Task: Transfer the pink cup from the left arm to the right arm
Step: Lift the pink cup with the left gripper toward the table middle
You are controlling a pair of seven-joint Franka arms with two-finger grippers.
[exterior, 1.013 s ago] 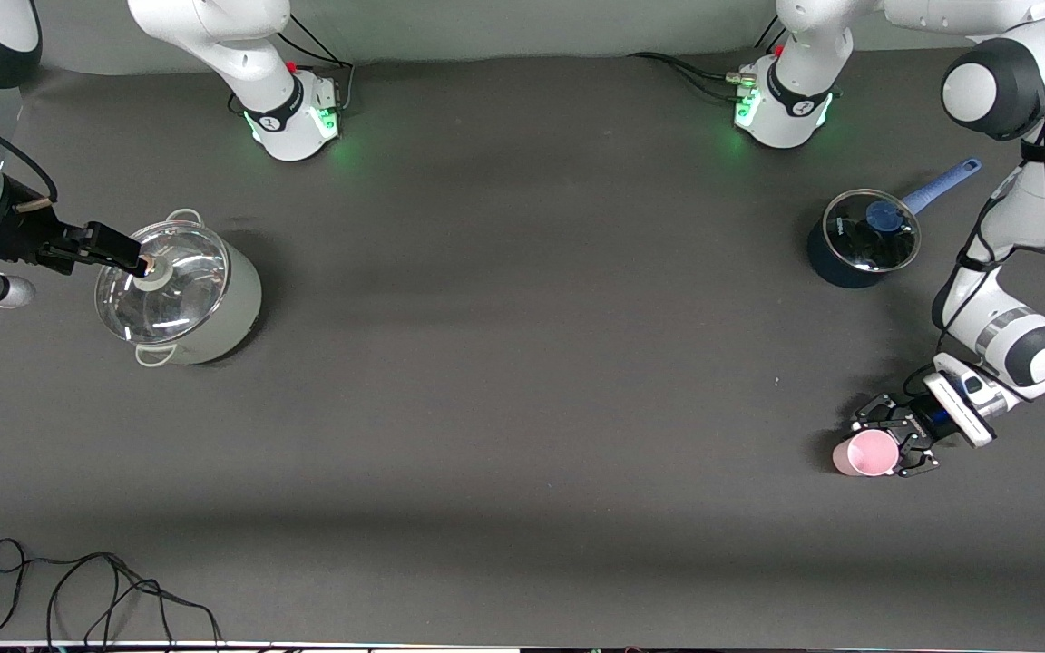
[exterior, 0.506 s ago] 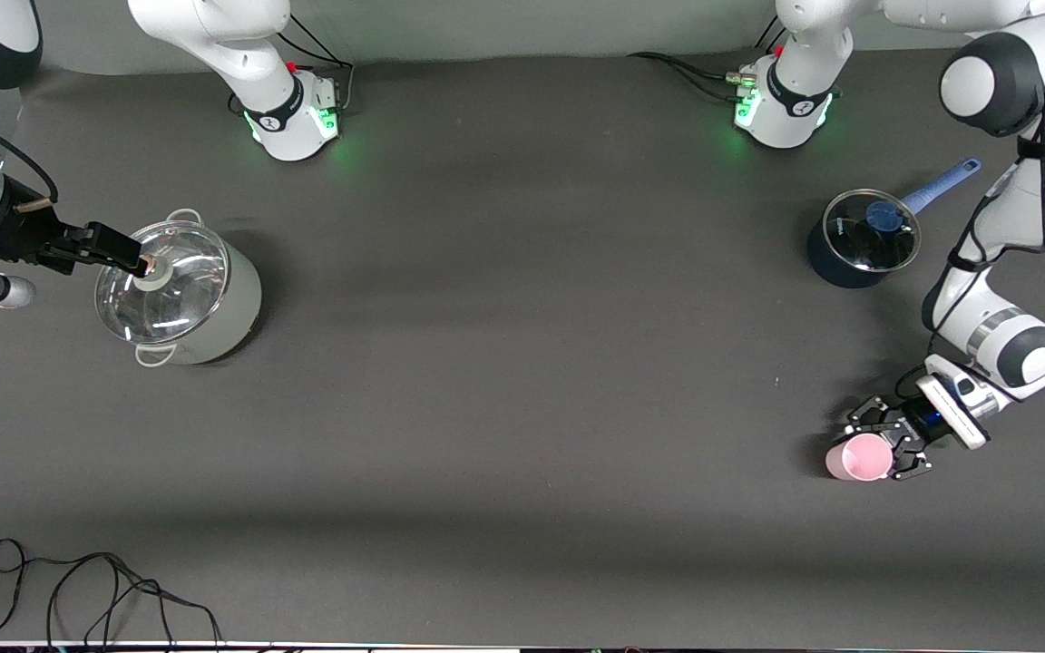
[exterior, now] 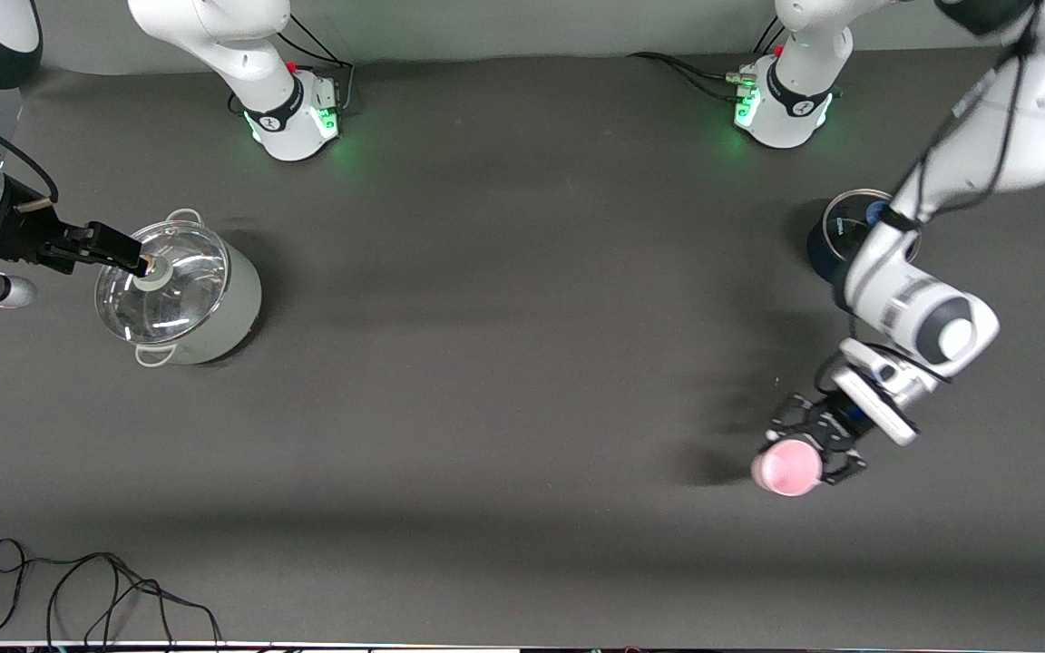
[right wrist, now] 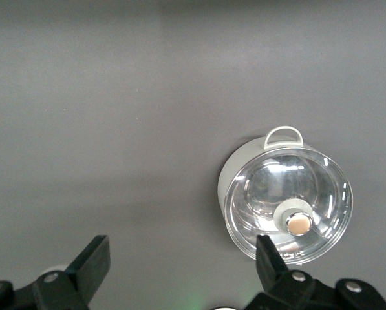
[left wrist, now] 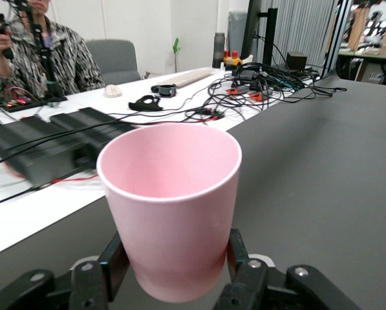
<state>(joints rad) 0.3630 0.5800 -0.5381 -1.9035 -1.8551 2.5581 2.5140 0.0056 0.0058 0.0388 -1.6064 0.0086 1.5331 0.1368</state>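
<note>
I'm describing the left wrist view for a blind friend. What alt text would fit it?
A pale pink cup, upright and empty, fills the middle of the picture, clamped near its base between the two black fingers of the left hand. Below it lies the dark grey table, and past the table's edge a white desk strewn with cables, where a seated person holds a device.

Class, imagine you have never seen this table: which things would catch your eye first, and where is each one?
The pink cup stands out most, upright, gripped low on its sides by the left hand and lifted over the bare mat toward the left arm's end of the table. Next comes the white pot with a glass lid at the right arm's end, with the open right hand waiting over its lid.
</note>
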